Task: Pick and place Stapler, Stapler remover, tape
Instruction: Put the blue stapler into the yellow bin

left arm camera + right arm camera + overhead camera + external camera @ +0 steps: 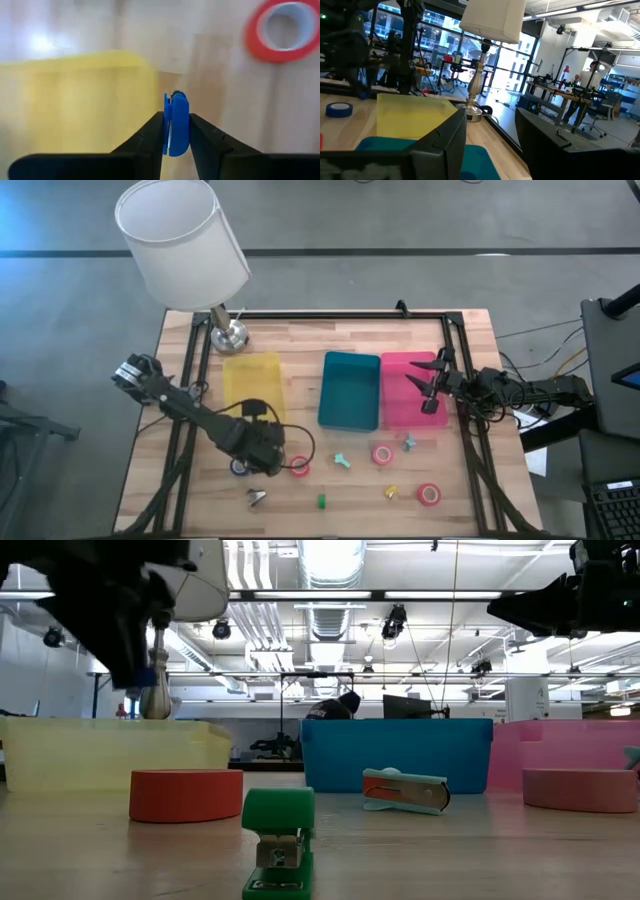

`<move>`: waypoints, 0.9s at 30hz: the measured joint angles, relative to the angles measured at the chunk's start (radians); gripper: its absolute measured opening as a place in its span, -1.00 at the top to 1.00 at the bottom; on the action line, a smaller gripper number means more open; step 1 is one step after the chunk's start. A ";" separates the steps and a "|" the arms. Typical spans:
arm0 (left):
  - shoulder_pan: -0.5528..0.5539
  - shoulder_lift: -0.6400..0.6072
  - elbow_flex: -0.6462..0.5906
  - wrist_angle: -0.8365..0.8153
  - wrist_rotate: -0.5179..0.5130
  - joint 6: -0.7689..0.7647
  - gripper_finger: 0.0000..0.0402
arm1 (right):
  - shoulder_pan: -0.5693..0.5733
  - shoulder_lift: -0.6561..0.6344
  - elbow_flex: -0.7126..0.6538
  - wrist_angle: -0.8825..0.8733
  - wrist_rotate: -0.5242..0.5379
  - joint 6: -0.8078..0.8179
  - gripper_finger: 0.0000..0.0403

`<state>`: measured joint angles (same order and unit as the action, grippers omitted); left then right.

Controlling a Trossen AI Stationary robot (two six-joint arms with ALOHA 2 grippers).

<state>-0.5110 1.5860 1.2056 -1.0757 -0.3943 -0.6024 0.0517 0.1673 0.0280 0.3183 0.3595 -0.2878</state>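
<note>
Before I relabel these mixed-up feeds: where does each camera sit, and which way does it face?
High: above the table, looking down; both arms show, left gripper and right gripper.
Low: at tabletop height, looking level past the green stapler into the room; arms enter above.
Left wrist: looks down past its gripper, shut on a small blue object.
Right wrist: looks across the table toward the lamp; its open fingers show.
Shared: high and left wrist show the yellow tray and red tape.

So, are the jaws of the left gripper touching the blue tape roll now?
Not touching. In the left wrist view the left gripper has both dark fingers pressed against the flat sides of a small blue object, held on edge.
</note>
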 joint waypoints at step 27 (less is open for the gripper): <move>0.727 -0.001 -0.293 0.312 0.181 0.557 0.56 | 0.000 0.000 0.000 0.000 0.000 0.000 0.17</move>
<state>0.2162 1.5852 0.9128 -0.7636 -0.2135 -0.0455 0.0518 0.1669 0.0277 0.3184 0.3599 -0.2878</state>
